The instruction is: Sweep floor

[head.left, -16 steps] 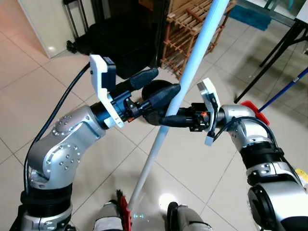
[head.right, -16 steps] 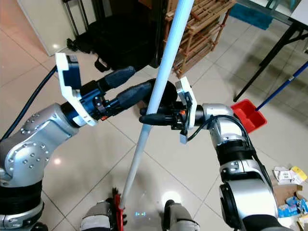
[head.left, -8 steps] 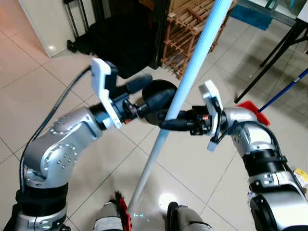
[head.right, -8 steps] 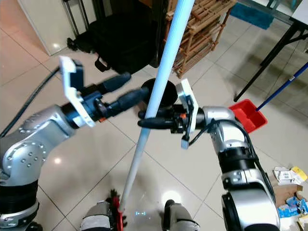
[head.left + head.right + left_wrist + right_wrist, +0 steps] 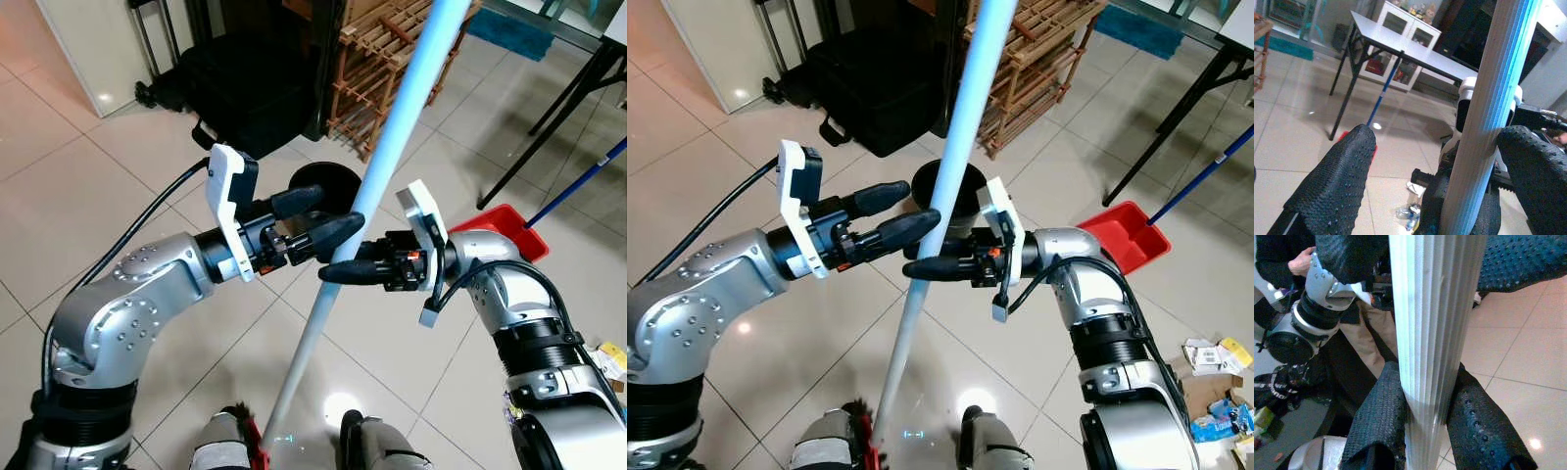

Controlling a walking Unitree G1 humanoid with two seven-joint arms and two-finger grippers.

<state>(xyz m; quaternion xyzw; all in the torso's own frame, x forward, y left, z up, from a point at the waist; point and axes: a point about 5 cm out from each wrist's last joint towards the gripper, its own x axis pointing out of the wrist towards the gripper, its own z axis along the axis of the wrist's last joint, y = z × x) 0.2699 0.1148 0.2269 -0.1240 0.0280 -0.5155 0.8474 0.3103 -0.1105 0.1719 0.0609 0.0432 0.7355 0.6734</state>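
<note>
2 end effectors meet on the broom handle (image 5: 367, 196): the right end effector (image 5: 341, 271) is clenched on the pale shaft, both fingers pressed against it in the right wrist view, while the left end effector (image 5: 328, 217) is spread wide, 1 finger touching the shaft, the other apart. The handle slants down to the red broom head (image 5: 253, 447) at the robot's feet on the tiled floor (image 5: 59, 186). The grip is being set, I judge; next the left must close before any stroke toward the red dustpan (image 5: 511, 223).
</note>
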